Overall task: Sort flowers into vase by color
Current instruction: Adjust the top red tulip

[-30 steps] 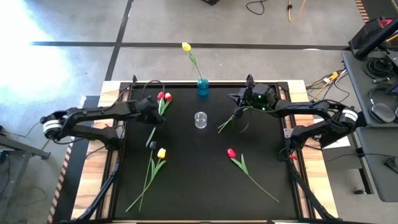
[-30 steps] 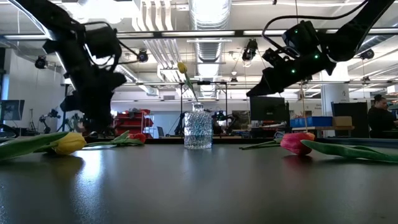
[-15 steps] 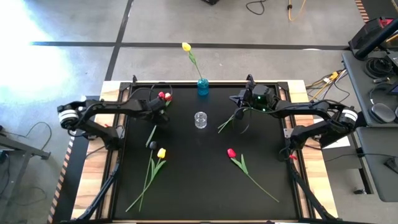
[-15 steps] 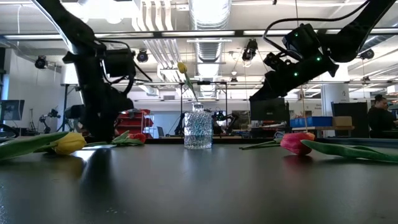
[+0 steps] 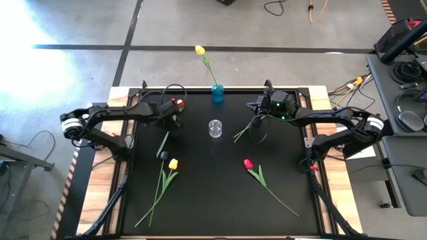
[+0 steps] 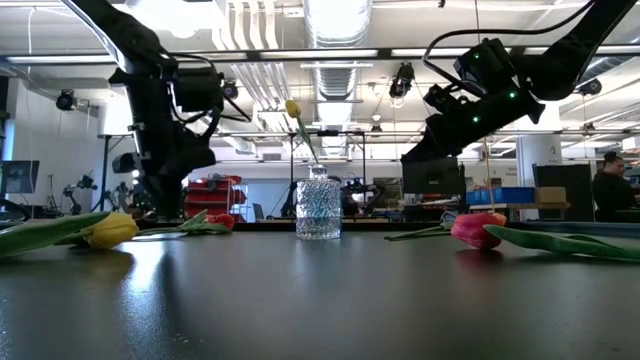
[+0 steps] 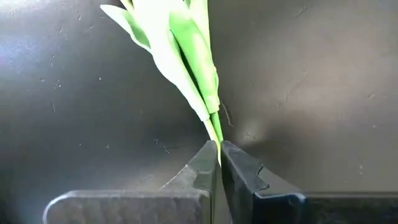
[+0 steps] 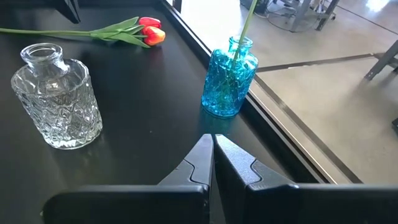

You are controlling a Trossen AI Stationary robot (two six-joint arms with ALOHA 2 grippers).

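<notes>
Left tool (image 7: 218,163): fingers pinched on the thin green stem of the red-headed artificial tulips (image 5: 175,104) at the black counter (image 5: 213,193) rear left. Right tool (image 8: 212,154): closed, empty, raised near the blue glass vase (image 8: 228,84) holding a yellow tulip (image 5: 200,51). Clear cut-glass vase (image 5: 215,128): counter centre.

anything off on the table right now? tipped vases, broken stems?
Nothing stands out. The blue vase with its yellow tulip and the clear glass vase both stand upright. The other tulips lie flat on the black table, unsorted but showing no damage.
</notes>
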